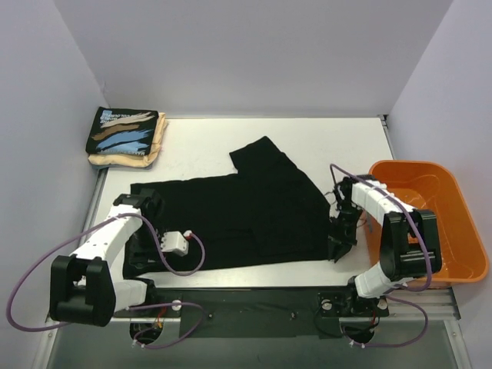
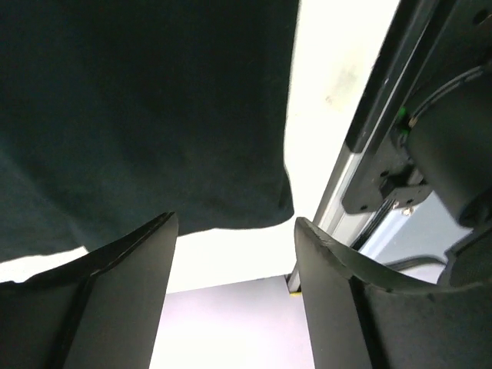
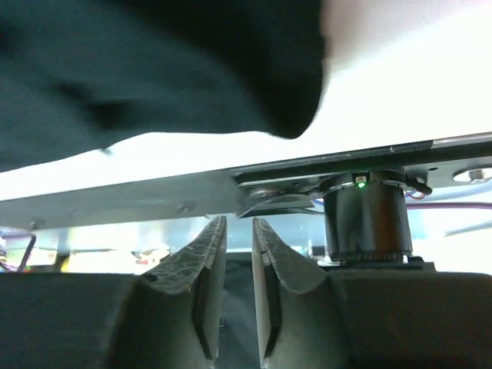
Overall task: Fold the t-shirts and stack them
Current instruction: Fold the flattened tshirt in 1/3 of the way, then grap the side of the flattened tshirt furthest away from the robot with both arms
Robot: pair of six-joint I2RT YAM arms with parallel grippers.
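Observation:
The plain black t-shirt [image 1: 231,219] lies spread flat across the middle of the table, one sleeve [image 1: 261,157] pointing to the back. My left gripper [image 1: 140,257] hovers at its near left corner, open and empty; the left wrist view shows the shirt's hem corner [image 2: 261,207] just beyond the left gripper [image 2: 234,223]. At the near right corner, my right gripper [image 1: 338,247] has its jaws only a narrow gap apart, nothing seen between them. The shirt corner [image 3: 292,108] lies past the right gripper [image 3: 238,221]. The printed shirt [image 1: 123,131] lies folded on the cream shirt [image 1: 127,158].
The orange basket [image 1: 461,254] stands at the right edge, close beside the right arm. The folded stack sits in the back left corner by the wall. The table's near metal rail [image 3: 154,200] runs just in front of both grippers. White table [image 1: 338,142] shows behind the shirt.

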